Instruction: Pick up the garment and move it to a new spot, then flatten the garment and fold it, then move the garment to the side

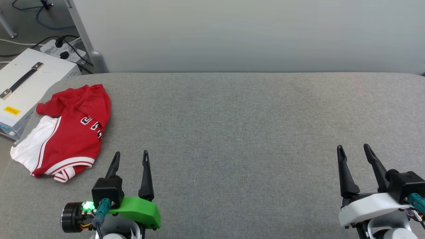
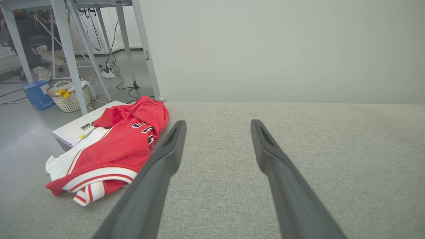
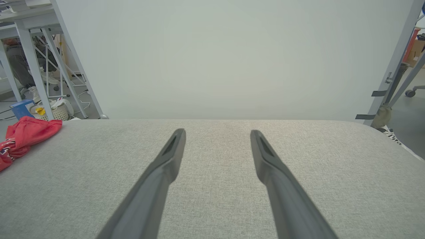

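While the left end effector (image 1: 131, 152) and right end effector (image 1: 352, 146) both hang wide open and hold nothing, the crumpled red jersey shirt with white sleeves (image 1: 74, 129) lies at ten o'clock from the left one, near the edge of the grey cloth counter (image 1: 232, 132). It should reach there, pinch a thick fold, lift high.

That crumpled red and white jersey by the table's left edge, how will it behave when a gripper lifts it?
Probably floppy: the garment lies in soft folds, so it likely droops from one pinch. Its white part reaches the table edge, so a leftward push might slide it off.
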Tool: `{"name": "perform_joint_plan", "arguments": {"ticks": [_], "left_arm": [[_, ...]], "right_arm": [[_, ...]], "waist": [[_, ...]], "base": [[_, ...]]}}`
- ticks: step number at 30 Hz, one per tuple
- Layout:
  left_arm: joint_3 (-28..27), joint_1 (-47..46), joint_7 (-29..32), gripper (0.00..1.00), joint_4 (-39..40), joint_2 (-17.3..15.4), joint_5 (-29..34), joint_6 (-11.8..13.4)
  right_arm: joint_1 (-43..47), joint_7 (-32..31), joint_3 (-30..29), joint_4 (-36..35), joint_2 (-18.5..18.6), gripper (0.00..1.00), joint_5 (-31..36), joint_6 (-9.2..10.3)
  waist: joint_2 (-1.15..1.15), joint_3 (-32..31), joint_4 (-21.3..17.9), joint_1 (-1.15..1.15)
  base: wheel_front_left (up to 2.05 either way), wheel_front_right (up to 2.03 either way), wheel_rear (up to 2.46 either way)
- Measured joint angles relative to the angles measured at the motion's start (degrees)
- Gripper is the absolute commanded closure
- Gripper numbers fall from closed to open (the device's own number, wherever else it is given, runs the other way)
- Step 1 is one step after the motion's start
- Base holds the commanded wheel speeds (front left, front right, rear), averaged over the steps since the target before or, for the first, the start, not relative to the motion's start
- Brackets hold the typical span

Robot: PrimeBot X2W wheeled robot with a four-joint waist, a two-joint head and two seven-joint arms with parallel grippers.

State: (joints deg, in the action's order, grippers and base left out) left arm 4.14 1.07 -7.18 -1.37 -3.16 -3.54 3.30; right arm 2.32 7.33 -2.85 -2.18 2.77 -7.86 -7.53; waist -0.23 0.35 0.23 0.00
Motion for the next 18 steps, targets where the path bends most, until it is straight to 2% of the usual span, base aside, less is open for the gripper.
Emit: {"name": "perform_joint_plan", "arguments": {"ticks": [18], "left_arm": [[1.1,0.0,-2.2,0.0,-1.0,0.0,-1.2,1.0]], "right_arm": [[1.1,2.1,0.1,-0.1,0.0,0.0,-0.1,0.0]], "waist": [[0.0,0.4,0.2,0.0]], "base": [[0.0,0.0,0.0]]}}
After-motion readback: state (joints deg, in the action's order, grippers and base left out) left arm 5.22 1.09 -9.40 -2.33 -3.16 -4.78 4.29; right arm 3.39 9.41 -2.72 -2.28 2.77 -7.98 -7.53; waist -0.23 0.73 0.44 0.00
